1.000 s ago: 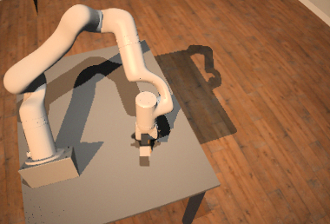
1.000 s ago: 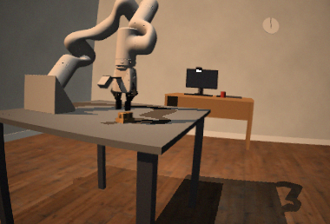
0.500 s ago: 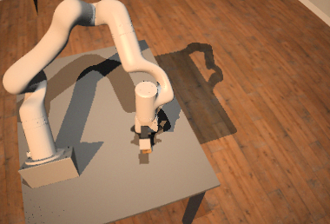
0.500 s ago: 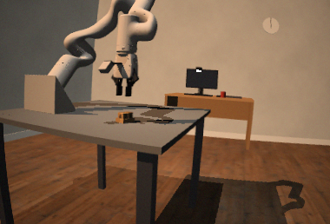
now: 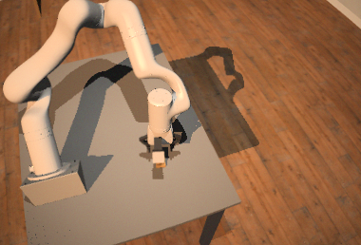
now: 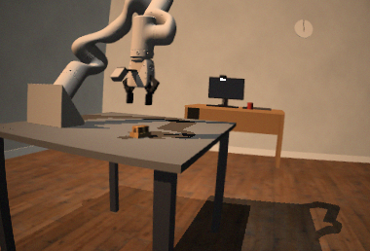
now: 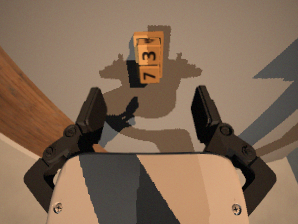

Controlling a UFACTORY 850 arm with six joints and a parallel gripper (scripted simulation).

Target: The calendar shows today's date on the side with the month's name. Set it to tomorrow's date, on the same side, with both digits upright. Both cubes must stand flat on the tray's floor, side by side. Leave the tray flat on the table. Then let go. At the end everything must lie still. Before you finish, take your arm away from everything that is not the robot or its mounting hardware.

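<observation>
The calendar (image 7: 148,56) (image 5: 161,164) (image 6: 140,130) is a small orange tray with two cubes side by side in it, resting on the grey table (image 5: 119,201) (image 6: 97,144) (image 7: 67,16). In the wrist view the cubes' upper faces carry dark digits. One looks like a 3 and the other like a 7. My gripper (image 7: 148,97) (image 6: 138,100) (image 5: 161,141) is open and empty. It hangs well above the calendar, pointing straight down, with clear air between the fingers and the cubes. In the top view the wrist hides part of the tray.
The arm's boxy base (image 5: 54,189) (image 6: 44,104) stands at the table's left corner. The table's right edge (image 5: 209,135) is close to the calendar. A wooden desk (image 6: 243,116) with a monitor (image 6: 226,89) stands by the far wall.
</observation>
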